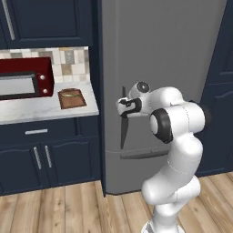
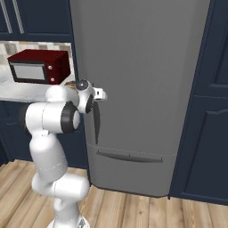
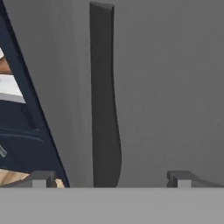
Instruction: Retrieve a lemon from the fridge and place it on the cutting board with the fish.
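Note:
The grey fridge (image 1: pixel 164 54) (image 2: pixel 142 80) stands shut, so the lemon is hidden. My gripper (image 1: pixel 121 107) (image 2: pixel 103 94) is open and sits right at the upper part of the dark curved door handle (image 1: pixel 124 129) (image 2: pixel 96 122). In the hand view the handle (image 3: pixel 105 109) runs up between my fingertips (image 3: pixel 41 179), which stand wide apart on either side of it, and my gripper (image 3: pixel 109 179) holds nothing. On the marble counter (image 1: pixel 27 111) to the left lies the brown cutting board (image 1: pixel 72 98) with the thin greenish fish (image 1: pixel 70 95) on it.
A dark red microwave (image 1: pixel 22 79) (image 2: pixel 40 66) stands on the counter left of the board. Navy cabinets (image 1: pixel 45 159) (image 2: pixel 205 133) flank the fridge on both sides. A long dark drawer handle (image 1: pixel 143 154) (image 2: pixel 129 156) crosses the fridge's lower part. Wooden floor (image 1: pixel 68 209) lies in front.

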{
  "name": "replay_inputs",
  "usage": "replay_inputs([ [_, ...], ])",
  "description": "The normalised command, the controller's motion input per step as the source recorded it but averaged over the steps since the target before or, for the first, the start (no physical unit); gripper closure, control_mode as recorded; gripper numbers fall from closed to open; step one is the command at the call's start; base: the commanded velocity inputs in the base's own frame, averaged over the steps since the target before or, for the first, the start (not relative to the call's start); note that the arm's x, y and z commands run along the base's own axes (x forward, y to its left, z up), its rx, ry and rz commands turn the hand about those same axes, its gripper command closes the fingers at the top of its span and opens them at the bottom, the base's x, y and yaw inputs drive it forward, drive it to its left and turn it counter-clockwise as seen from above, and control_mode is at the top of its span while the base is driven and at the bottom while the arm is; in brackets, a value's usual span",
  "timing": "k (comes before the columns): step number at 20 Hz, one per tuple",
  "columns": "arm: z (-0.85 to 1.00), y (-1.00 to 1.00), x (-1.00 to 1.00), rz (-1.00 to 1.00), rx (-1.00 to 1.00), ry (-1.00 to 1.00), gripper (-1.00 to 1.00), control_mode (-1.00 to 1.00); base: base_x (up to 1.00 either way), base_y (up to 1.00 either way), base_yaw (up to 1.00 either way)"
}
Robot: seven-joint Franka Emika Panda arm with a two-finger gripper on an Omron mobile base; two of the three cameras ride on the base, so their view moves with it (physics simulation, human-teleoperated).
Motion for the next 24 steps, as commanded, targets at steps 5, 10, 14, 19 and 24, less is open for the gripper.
replay_inputs([
  [5, -0.28, 0.04, 0.33, -0.02, 0.0, 0.0, -1.0, -1.0, 0.0, 0.0, 0.0],
  [10, -0.16, 0.19, 0.28, -0.03, 0.0, 0.0, -1.0, -1.0, 0.0, 0.0, 0.0],
  [14, -0.06, 0.12, 0.36, -0.01, 0.0, 0.0, -1.0, -1.0, 0.0, 0.0, 0.0],
  [19, -0.09, 0.11, 0.47, 0.0, 0.0, 0.0, -1.0, -1.0, 0.0, 0.0, 0.0],
  [24, -0.19, 0.16, 0.48, 0.0, 0.0, -0.07, 1.0, -1.0, 0.0, 0.0, 0.0],
])
